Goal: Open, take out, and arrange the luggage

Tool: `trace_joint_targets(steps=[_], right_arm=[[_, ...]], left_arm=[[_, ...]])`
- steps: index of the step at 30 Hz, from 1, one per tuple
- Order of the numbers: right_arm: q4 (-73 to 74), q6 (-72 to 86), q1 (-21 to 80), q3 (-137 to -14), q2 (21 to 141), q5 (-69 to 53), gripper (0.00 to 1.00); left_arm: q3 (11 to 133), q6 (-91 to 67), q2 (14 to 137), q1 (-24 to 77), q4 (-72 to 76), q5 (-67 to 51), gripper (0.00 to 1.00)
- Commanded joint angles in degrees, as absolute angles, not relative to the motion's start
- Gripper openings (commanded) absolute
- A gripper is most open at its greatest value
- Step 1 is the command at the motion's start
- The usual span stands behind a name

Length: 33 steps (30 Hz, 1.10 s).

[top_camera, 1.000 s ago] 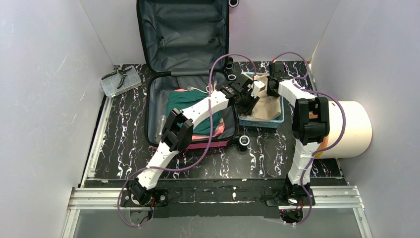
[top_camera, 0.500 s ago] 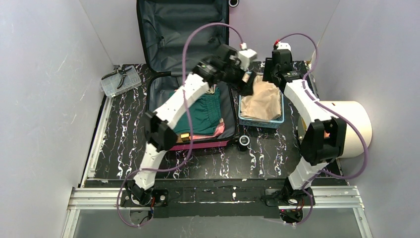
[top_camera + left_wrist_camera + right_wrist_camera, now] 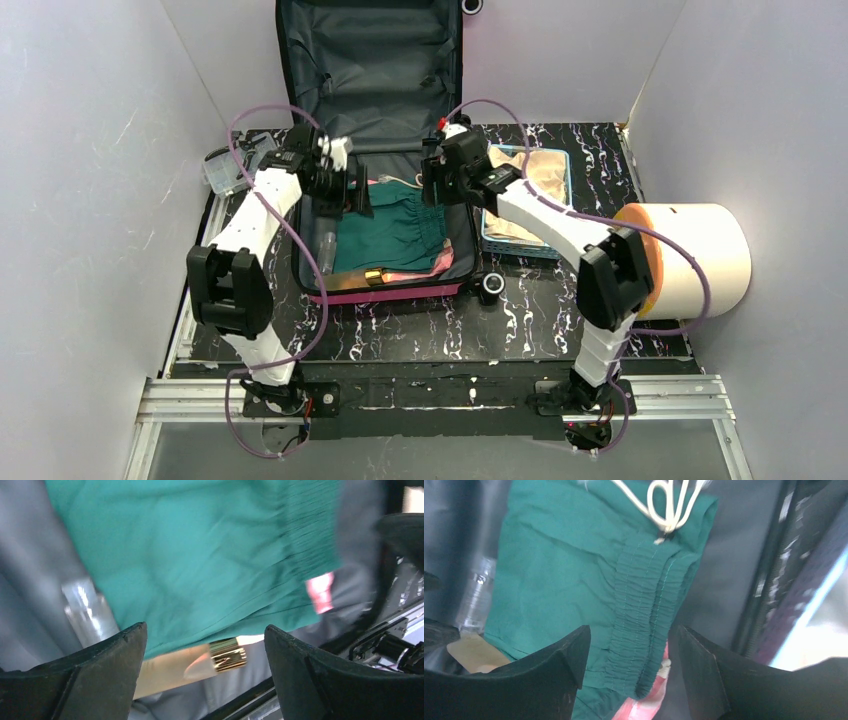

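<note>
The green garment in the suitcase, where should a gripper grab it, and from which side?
Probably the green garment's gathered waistband, from straight above: it is a thick doubled fold lying flat on top, toward the luggage's right side, and the open right gripper hangs over it.

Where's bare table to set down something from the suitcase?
Free: the marbled table strip in front of the luggage, toward the near edge. Crowded: the gap between luggage and blue basket, and beside the cream cylinder.

- Luggage (image 3: 400, 293): glossy pink hard shell, matt grey fabric lining.
- Green garment (image 3: 564, 565): soft matt cloth.
- Bottle (image 3: 474, 600) at its nine o'clock: clear glossy plastic.
- My right fingers (image 3: 539, 680): matt black.
</note>
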<state>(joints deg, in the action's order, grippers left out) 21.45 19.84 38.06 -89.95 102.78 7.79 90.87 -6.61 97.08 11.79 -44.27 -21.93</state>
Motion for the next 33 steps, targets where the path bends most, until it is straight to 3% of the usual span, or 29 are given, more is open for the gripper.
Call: trace_joint_targets(steps=[1,13,18,26,30,33], right_arm=[[22.3,24.6,38.0,-91.5,106.9,4.1,0.73],[27.1,24.8,37.7,-96.0,118.4,4.3,0.83],[24.3,26.9,35.5,-94.0,119.6,-6.0,0.81],[18.1,29.3,32.4,-89.7,119.1,-14.3,0.5],[18.0,29.6,32.4,-90.6,119.4,-15.8,0.23],[18.5,28.9,32.3,-91.4,118.6,-14.3,0.12]], left_arm=[[81.9,-7.3,96.9,8.4,-44.6,-22.9,0.83],[82.3,-5.0,108.1,6.1,-42.5,-20.1,0.81],[84.1,-5.6,111.0,6.1,-41.1,-21.3,0.76],[84.4,-6.1,112.2,6.1,-41.2,-23.3,0.73],[84.5,-5.1,110.6,6.1,-41.3,-21.8,0.73],[84.9,-4.0,108.5,6.1,-41.3,-21.3,0.74]])
